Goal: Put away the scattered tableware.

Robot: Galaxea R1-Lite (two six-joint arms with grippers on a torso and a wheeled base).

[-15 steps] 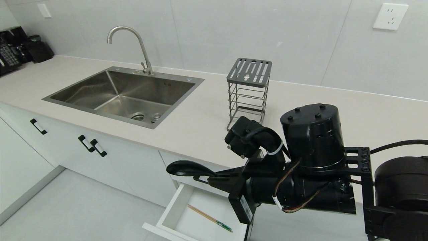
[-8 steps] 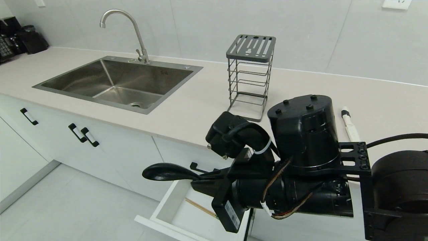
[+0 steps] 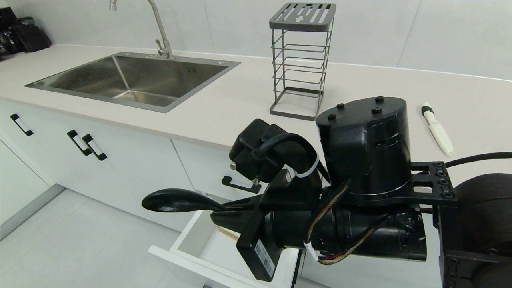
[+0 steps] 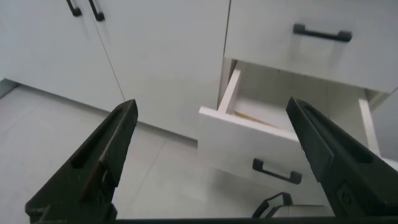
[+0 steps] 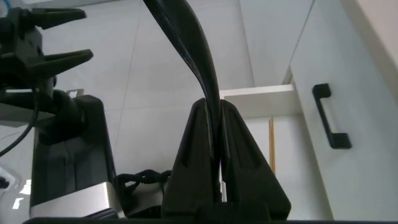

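Head view — right gripper [image 3: 226, 209] clamps black spoon [image 3: 176, 200] above open drawer [image 3: 188, 260].

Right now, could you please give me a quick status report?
Left gripper open, empty. Right gripper shut on black spoon, near open drawer. Chopsticks in drawer. White utensil on counter.
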